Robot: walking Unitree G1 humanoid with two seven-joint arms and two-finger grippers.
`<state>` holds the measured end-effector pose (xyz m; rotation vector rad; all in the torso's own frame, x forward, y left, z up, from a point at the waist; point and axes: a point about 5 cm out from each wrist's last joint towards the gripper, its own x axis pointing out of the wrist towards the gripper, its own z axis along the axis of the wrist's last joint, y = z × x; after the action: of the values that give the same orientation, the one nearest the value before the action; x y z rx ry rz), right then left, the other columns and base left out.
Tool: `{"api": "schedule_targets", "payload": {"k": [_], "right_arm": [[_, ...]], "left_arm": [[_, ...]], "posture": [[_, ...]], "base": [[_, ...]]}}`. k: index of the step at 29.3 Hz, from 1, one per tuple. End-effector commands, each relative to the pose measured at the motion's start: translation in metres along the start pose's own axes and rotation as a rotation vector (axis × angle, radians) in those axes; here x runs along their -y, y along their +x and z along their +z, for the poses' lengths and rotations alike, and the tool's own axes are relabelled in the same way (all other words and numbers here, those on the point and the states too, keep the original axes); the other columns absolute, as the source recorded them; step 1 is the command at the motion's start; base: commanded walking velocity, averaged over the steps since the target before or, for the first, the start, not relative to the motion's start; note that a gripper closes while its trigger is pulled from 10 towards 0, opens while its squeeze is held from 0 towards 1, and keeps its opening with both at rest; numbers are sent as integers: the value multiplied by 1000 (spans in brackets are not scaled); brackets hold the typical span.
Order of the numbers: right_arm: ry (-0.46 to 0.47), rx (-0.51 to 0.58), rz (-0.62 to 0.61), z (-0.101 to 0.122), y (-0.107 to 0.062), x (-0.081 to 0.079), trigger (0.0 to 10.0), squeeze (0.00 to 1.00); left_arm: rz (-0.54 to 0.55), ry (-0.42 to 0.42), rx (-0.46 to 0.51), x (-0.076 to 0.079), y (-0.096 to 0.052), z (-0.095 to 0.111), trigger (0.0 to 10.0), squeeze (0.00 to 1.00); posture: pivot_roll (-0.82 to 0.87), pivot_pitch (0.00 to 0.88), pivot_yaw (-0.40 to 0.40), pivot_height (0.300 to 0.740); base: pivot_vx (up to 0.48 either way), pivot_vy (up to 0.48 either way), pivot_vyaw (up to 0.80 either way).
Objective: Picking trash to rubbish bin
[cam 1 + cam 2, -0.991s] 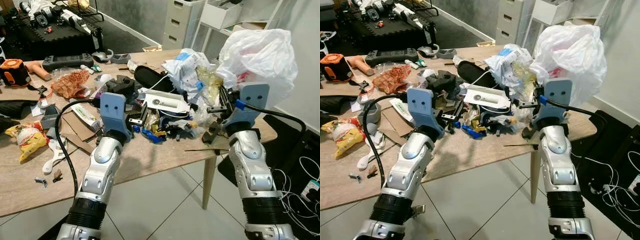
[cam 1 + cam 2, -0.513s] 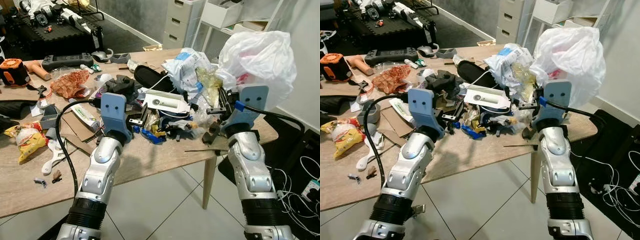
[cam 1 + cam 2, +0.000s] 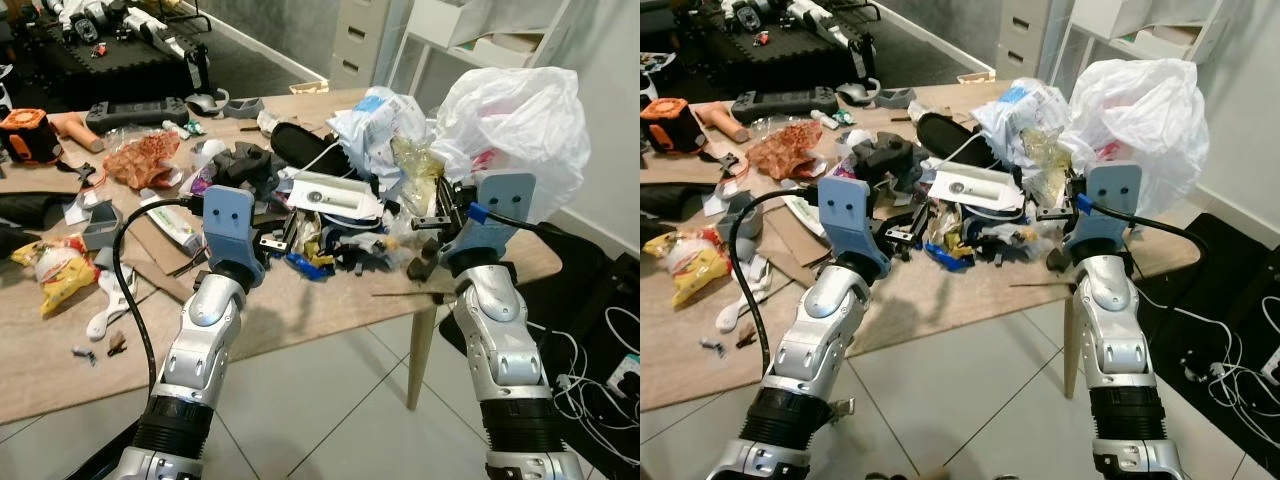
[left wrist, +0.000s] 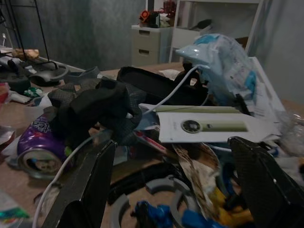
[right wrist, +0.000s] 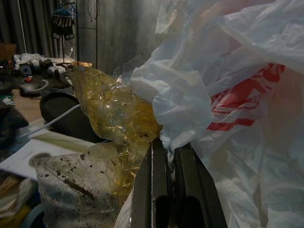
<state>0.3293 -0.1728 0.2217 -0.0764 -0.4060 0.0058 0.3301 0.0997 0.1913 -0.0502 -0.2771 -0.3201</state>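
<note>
A heap of trash covers the wooden table [image 3: 300, 310]. My right gripper [image 5: 167, 145] is at the heap's right end, shut on a fold of the big white plastic bag [image 3: 520, 115] with red print, beside a yellowish crumpled wrapper [image 5: 114, 109]. My left gripper [image 4: 173, 190] is open and low over the table at the heap's near-left side. Its fingers [image 4: 85, 190] point at a white box with a round mark [image 4: 204, 127], black cloth [image 4: 95, 111] and a purple can [image 4: 38, 149]. Nothing is between them.
More litter lies left on the table: a yellow snack packet [image 3: 60, 275], an orange-red wrapper [image 3: 140, 158], a black controller [image 3: 135, 108], an orange tool [image 3: 25, 135]. Grey drawers [image 3: 360, 40] and a white shelf [image 3: 480, 30] stand behind. Cables [image 3: 600, 360] lie on the floor at right.
The whole picture has shifted slightly, so the camera has moved. Both arms keep their places at the heap, and the right gripper still holds the white bag.
</note>
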Motion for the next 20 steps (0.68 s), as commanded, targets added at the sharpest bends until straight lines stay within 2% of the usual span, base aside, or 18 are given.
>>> {"api": "schedule_targets", "payload": {"k": [1,10,20], "right_arm": [[8,-9,-18,-1,-4,3,10000,0],[13,-14,-18,-3,-5,2,10000,0],[21,-19,-19,-3,-6,1,10000,0]], "left_arm": [[-16,-5,-11,3,-1,-1,10000,0],[-19,-5,-14,3,-1,-1,10000,0],[-33,1,-38,4,-1,-3,10000,0]], "posture": [[-30,122,-29,740],[-30,122,-29,740],[-29,124,-28,740]], "base": [[-409,0,0],[-403,0,0],[0,0,0]]}}
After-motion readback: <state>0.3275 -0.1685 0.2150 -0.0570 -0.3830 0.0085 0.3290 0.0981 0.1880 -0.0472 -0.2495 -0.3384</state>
